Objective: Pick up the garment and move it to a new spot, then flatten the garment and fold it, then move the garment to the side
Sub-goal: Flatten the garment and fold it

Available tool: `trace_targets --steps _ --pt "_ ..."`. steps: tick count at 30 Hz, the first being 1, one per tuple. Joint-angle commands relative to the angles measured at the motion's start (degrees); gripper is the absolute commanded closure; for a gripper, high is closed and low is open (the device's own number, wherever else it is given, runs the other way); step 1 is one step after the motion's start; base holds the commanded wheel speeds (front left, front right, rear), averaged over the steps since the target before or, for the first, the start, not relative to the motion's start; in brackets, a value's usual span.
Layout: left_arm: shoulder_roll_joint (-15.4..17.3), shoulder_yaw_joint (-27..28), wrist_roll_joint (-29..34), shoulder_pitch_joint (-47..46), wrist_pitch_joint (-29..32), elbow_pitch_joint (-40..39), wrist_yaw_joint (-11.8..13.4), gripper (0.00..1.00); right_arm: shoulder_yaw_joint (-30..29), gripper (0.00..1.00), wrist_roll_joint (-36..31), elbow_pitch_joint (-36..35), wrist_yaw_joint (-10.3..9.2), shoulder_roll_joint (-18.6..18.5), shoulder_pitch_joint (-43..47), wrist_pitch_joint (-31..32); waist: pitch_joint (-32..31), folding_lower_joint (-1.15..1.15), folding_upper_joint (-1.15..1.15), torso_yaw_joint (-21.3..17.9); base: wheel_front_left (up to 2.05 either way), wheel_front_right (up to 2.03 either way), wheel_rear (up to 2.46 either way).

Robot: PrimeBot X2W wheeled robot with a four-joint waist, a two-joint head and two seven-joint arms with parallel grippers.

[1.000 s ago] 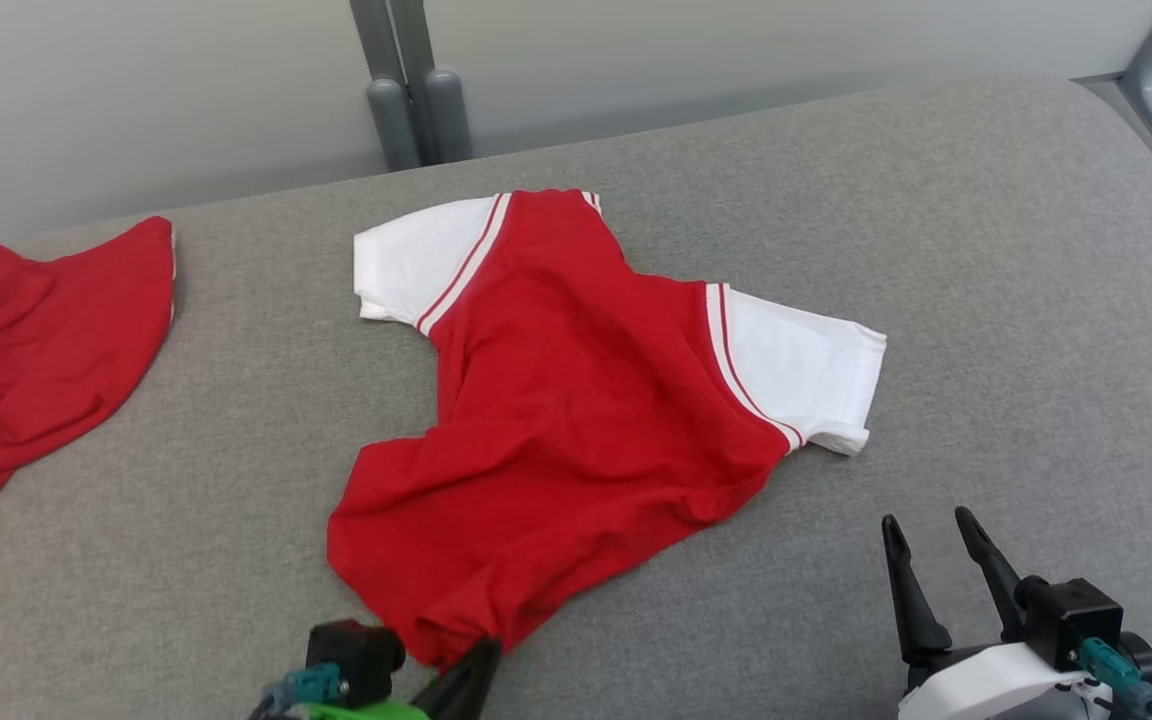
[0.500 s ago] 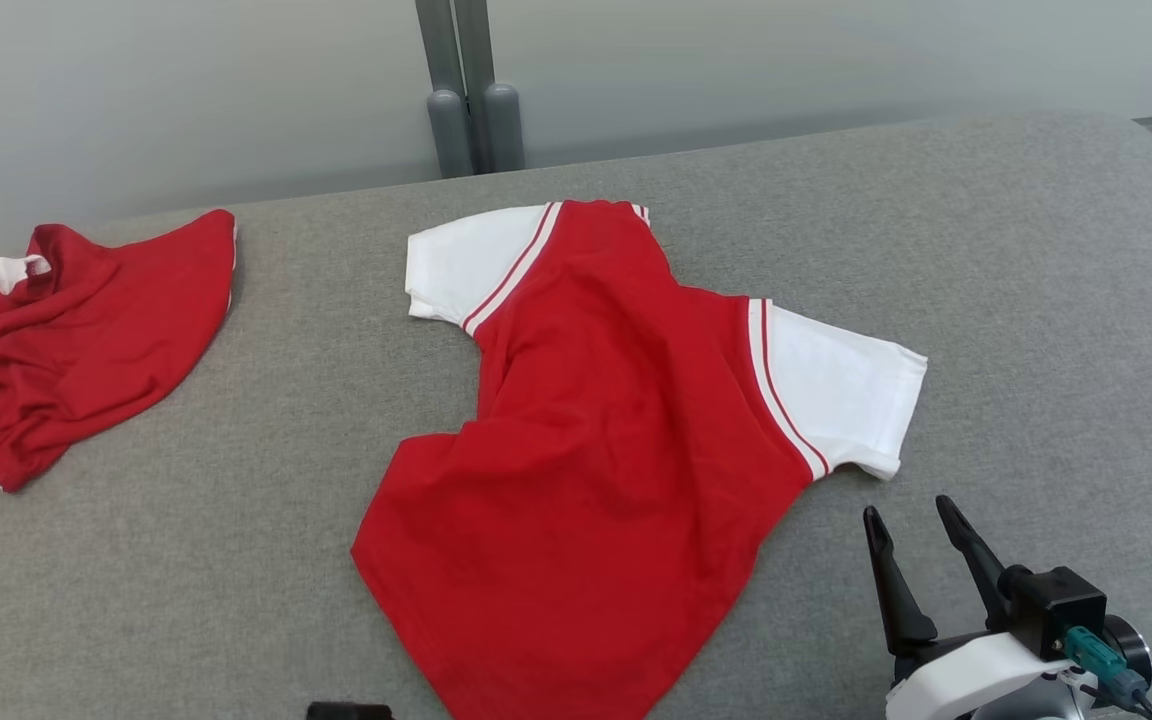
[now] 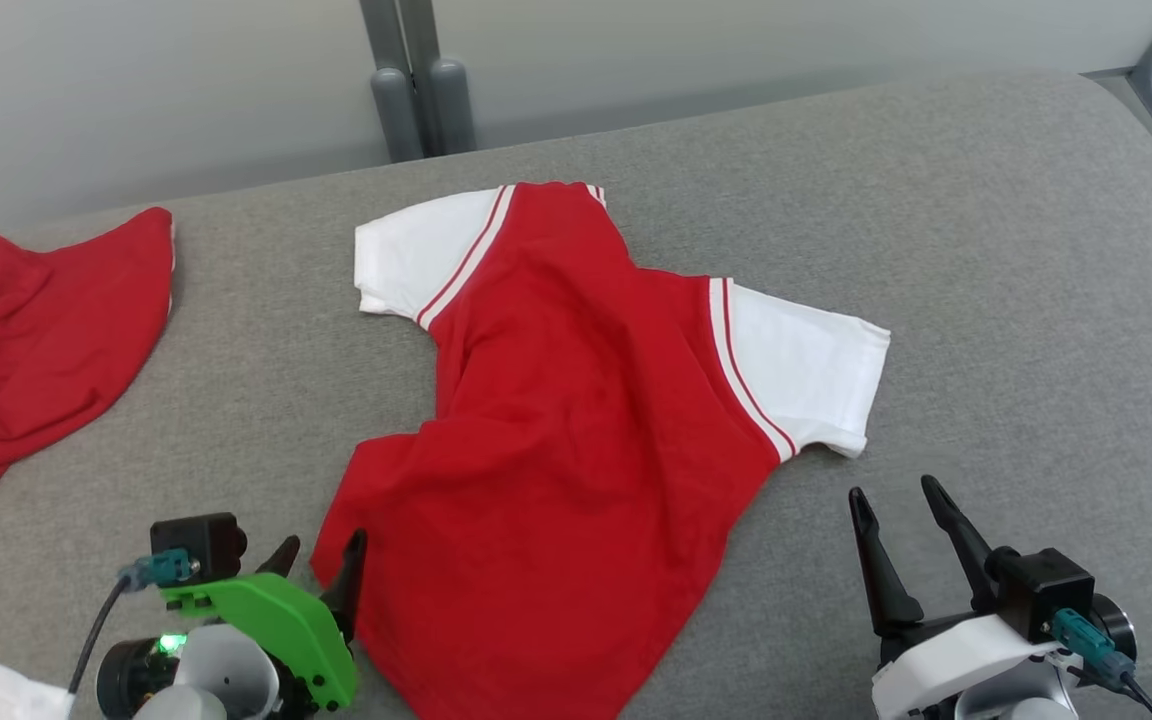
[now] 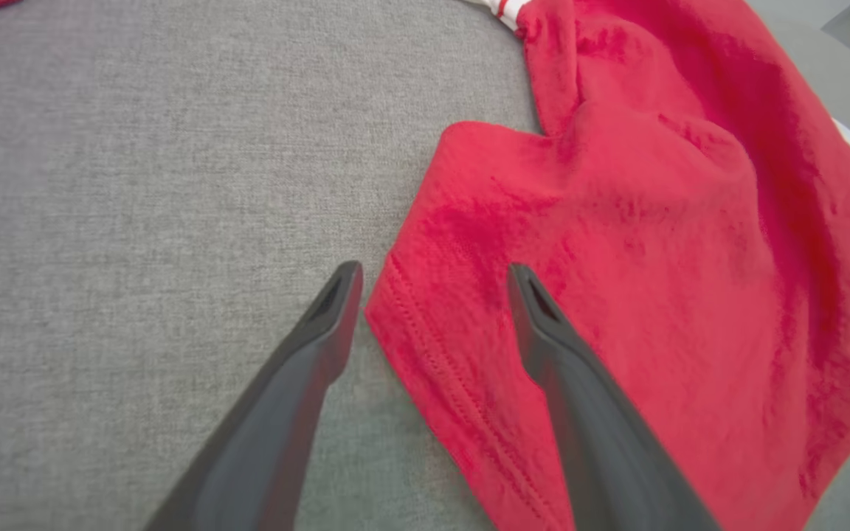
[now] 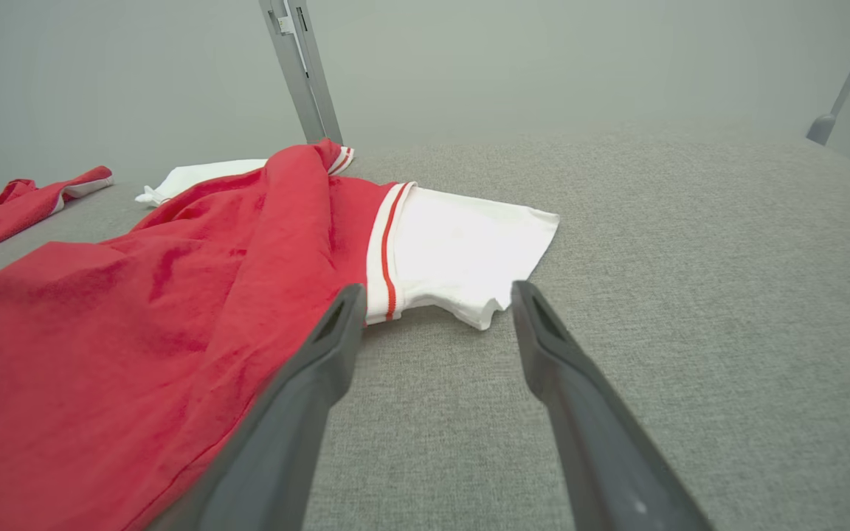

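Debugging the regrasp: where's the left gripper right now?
Head view, lower left: the left gripper is open at the near-left hem corner of the red shirt. In the left wrist view, one finger is over the shirt, the other over the grey surface.

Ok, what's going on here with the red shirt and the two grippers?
A two-armed robot is working on a red T-shirt with white sleeves. It lies spread out but wrinkled on the grey padded table, not yet folded. The left gripper is open at the shirt's lower hem corner, one finger over the cloth and one over bare table, gripping nothing. The right gripper is open too, beside the shirt and clear of it. A second red garment lies crumpled at the table's left end.
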Motion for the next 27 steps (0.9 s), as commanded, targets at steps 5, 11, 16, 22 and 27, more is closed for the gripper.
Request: trace_targets --steps 5,11,16,22,27 --pt "2.01 -2.26 0.65 -5.59 3.19 8.46 -4.76 0.0 0.02 0.0 0.18 0.36 -0.02 0.09 -0.49 -0.16 1.54 0.0 0.0 -3.17 0.0 0.0 0.0" --pt "0.07 -4.28 -1.36 -7.98 4.4 15.27 -9.98 0.0 -0.22 0.0 0.43 0.48 -0.02 0.25 -0.53 -0.16 2.17 0.0 0.0 -4.65 0.0 0.0 0.0" --pt "-3.16 -6.0 -2.43 -8.79 2.41 18.12 -12.47 1.0 -0.54 0.0 0.64 0.16 -0.02 0.56 -1.1 -0.16 2.8 0.0 0.0 -5.33 0.0 0.0 0.0" --pt "-0.9 -2.28 0.77 -13.96 -6.72 19.59 -10.0 1.0 -0.69 0.0 0.73 -0.14 -0.02 0.7 -1.32 -0.15 4.1 0.0 0.0 -4.88 0.0 0.0 0.0" --pt "0.33 -0.46 3.29 -20.35 -11.09 23.58 -7.08 1.0 -0.55 0.0 0.47 0.02 -0.02 0.56 -2.17 -0.16 5.93 0.0 0.0 -4.39 0.0 0.0 0.0"
